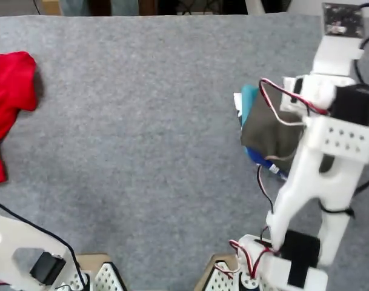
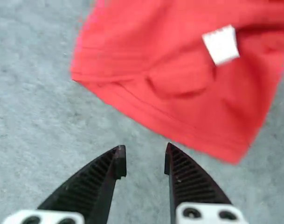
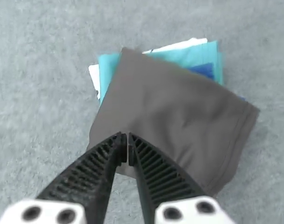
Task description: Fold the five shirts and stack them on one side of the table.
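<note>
Firstly, grey felt table (image 1: 148, 121). Red shirt (image 1: 11, 91): crumpled knit at the left edge. Folded stack (image 1: 266, 130), right side: smooth grey shirt (image 3: 179, 121) on top, teal, blue and white below. Left gripper (image 2: 142, 161): ribbed jaws parted, empty, beside the red hem. Right gripper (image 3: 124, 142): jaws nearly closed over the grey shirt, nothing visibly pinched.

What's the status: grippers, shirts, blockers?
Left gripper open, short of crumpled red shirt. Right gripper shut over grey shirt atop stack. Nothing in the way.
</note>
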You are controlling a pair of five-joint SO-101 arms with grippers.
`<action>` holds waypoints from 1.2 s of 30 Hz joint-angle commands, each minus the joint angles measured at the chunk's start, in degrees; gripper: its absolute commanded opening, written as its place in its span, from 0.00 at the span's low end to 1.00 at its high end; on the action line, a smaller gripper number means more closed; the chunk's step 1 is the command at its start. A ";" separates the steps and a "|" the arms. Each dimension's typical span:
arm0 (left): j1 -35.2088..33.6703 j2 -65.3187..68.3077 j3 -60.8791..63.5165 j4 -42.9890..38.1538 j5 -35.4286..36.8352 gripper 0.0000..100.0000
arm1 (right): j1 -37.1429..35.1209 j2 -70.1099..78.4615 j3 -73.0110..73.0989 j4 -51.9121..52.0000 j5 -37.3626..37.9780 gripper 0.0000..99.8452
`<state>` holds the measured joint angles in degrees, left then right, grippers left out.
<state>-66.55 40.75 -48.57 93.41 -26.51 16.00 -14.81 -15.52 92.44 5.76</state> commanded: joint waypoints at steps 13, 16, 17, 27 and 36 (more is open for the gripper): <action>4.09 8.35 2.07 -14.95 7.47 0.16 | 0.79 -5.32 -2.42 0.26 -0.26 0.02; 4.18 8.53 -1.36 -12.04 7.56 0.16 | 0.79 -5.32 -2.24 -0.09 -0.26 0.02; 4.35 8.79 -2.42 -11.78 7.56 0.16 | 0.79 -5.32 -1.80 -0.18 -0.26 0.02; 7.25 8.79 -4.53 -12.13 8.35 0.16 | 0.53 -5.67 4.79 -3.87 -0.18 0.02; 7.52 8.18 -8.75 -11.16 8.62 0.16 | 0.53 -5.32 4.97 -4.22 -0.18 0.02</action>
<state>-59.78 50.77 -52.18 81.27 -18.77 16.09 -18.42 -10.42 89.19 5.76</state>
